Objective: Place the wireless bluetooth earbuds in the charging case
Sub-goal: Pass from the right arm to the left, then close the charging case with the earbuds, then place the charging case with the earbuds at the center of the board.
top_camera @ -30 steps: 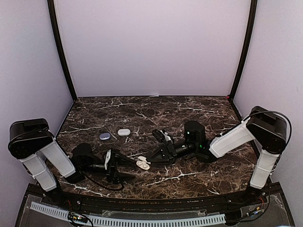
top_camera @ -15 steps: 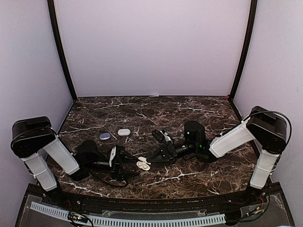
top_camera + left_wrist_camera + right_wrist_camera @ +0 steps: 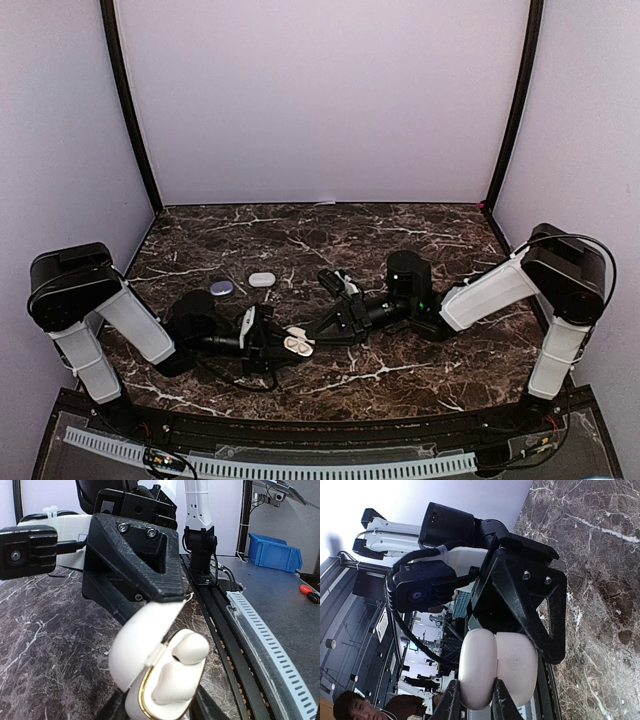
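Up front, right gripper (image 3: 475,700) is pinching the open charging case (image 3: 296,344), two earbuds sitting inside; left gripper (image 3: 278,345) is flanking it, grip unclear.

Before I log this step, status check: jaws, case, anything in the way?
Open case, right jaws shut on it; left jaws around it, grip unclear. Two buds inside. Two other cases lie clear, back left.

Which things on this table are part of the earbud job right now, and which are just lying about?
In use: open case, two earbuds seated in it, left pincer, right pincer.
Lying about: lavender case, shut white case, both untouched.
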Motion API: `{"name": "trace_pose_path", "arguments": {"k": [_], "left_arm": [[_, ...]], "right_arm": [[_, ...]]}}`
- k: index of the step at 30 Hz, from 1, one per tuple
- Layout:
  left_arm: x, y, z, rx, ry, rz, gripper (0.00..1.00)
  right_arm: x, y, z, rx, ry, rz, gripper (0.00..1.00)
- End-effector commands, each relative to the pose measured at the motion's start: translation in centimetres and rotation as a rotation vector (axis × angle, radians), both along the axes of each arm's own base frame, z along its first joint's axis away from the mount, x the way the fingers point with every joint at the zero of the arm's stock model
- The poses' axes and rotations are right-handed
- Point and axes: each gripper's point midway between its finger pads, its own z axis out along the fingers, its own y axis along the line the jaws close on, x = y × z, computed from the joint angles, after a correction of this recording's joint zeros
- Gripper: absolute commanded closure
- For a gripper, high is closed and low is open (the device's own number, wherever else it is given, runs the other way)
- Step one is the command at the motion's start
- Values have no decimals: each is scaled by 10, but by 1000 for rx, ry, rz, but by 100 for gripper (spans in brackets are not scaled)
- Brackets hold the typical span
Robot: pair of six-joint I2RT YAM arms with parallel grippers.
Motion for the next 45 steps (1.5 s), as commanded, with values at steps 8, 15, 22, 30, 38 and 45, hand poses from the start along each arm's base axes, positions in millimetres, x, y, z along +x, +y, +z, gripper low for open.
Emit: {"name": "trace_pose_path", "arguments": {"k": [8,15,22,30,38,45], "left_arm": [[-2,0,3,-9,16,-20,62],[-7,1,8,-18,26,-45,59],[-5,1,4,-2,49,-35,68],[-2,0,1,10,79,-15,69],[4,-3,-2,29,108,3,69],[4,0,-3,29,115,16,70]], "right_arm": [[-1,4,3,10,-59,21,87],[2,5,0,-4,-76,11,87],[1,4,3,5,-89,18,84],[-2,2,4,5,-124,33,73],[-4,1,1,-9,-134,37,67],[4,0,-10,-85,-203,11,66]]}}
